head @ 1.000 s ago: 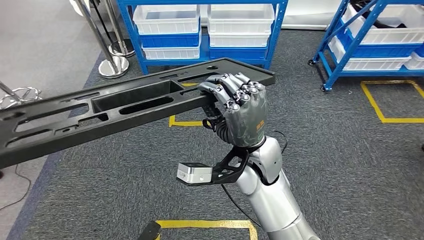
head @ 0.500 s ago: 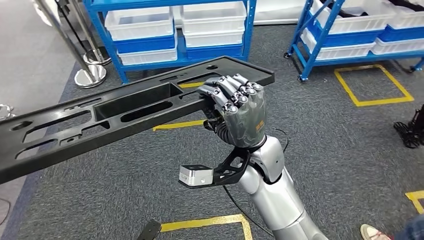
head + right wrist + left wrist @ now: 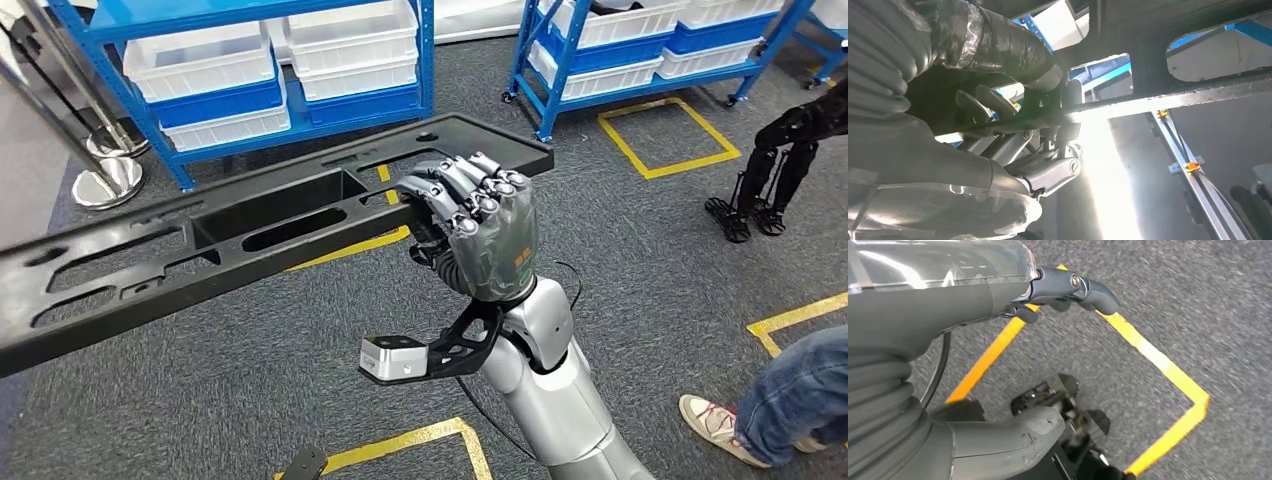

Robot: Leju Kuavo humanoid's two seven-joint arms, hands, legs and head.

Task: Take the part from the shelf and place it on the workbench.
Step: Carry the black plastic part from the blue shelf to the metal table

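The part [image 3: 250, 225] is a long flat black plastic panel with slots and a rectangular well, held level above the carpet and reaching off toward the left. My right hand [image 3: 480, 225] grips its near edge close to the right end, fingers curled over the top. From below, in the right wrist view, the same hand [image 3: 1013, 150] wraps a thin rib of the part [image 3: 1198, 95]. My left hand [image 3: 948, 300] hangs over the grey carpet with its thumb and fingers apart and nothing in it.
Blue shelves with white bins [image 3: 250, 60] stand ahead, and a wheeled blue rack [image 3: 640, 40] sits further right. A chrome stanchion base [image 3: 105, 180] is at far left. Yellow tape squares [image 3: 670, 140] mark the carpet. A person's leg and shoe [image 3: 790, 400] are at lower right; a black legged robot beyond.
The camera has turned, so shelves and floor marks have shifted left. A person's leg and a black legged robot have come into view on the right. The part stays held the same way.
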